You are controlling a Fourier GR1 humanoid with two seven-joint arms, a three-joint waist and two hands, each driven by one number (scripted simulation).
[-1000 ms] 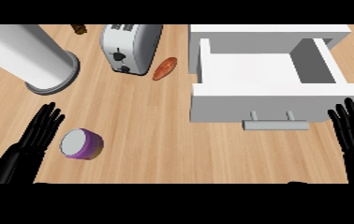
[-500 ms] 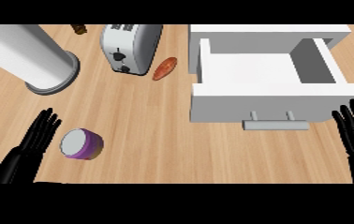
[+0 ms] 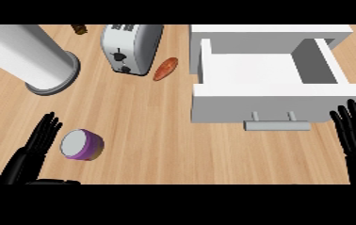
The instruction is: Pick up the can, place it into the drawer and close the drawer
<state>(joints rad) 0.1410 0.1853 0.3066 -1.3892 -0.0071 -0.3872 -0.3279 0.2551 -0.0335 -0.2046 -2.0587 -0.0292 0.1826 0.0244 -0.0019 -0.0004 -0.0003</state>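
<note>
A short purple can (image 3: 82,145) with a silver top stands on the wooden counter at the lower left. My left hand (image 3: 31,150) is open just to its left, fingers straight and pointing up, a small gap away from the can. The white drawer (image 3: 268,98) is pulled open at the upper right, its inside bare, with a grey handle (image 3: 277,124) on its front. At the right edge only the fingers of my right hand (image 3: 345,129) show, open, below and right of the drawer's front.
A silver toaster (image 3: 130,47) lies at the top centre with an orange-brown food item (image 3: 165,68) beside it. A large grey cylinder (image 3: 38,61) stands at the upper left. A small dark object (image 3: 80,29) sits at the top edge.
My right hand has stayed about where it was at the view's edge. The left hand has moved slightly down the view, and the can stays where it was.
</note>
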